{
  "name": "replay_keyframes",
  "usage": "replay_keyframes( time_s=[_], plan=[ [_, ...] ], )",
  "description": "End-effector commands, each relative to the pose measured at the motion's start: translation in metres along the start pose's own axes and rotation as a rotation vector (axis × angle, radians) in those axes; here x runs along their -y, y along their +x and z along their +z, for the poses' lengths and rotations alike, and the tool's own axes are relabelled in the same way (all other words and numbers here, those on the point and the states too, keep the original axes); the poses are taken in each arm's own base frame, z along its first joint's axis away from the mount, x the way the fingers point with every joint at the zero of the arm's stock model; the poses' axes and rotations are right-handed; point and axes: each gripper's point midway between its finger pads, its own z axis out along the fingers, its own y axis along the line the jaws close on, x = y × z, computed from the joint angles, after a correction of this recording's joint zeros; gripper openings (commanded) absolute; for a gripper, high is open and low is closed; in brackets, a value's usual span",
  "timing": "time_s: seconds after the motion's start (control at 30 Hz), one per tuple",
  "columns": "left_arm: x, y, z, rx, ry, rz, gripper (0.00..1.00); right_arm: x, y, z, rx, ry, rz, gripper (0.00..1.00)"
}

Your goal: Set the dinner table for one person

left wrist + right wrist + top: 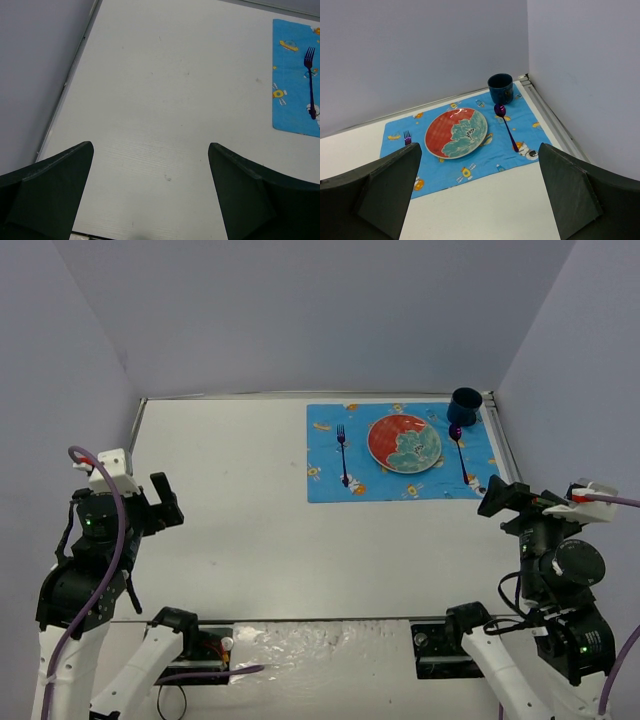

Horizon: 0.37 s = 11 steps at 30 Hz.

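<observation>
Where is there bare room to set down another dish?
The white table left of the blue mat, and the strip along its near edge, is bare. The mat is crowded: fork, plate, spoon, cup at its far right corner.

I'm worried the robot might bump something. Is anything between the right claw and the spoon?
Nothing visible. Only bare table and mat lie between the open right claw and the spoon. The plate sits left of it, the cup beyond.
</observation>
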Motion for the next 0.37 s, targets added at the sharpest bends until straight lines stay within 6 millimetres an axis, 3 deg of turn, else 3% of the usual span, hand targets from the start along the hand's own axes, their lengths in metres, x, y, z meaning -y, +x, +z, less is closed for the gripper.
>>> replay_keyframes(
  time_s=[0.0, 0.33],
  plan=[
    [0.0011, -0.0083, -0.0003, 0.024, -0.005, -0.045, 0.97, 0.0099, -0.0167, -0.0044, 0.061, 0.042, -0.016, 1.00],
    [0.0050, -0.0080, 0.0023, 0.020, 0.009, -0.057, 0.97, 0.0063, -0.0214, -0.0051, 0.063, 0.023, -0.022, 1.00]
  ],
)
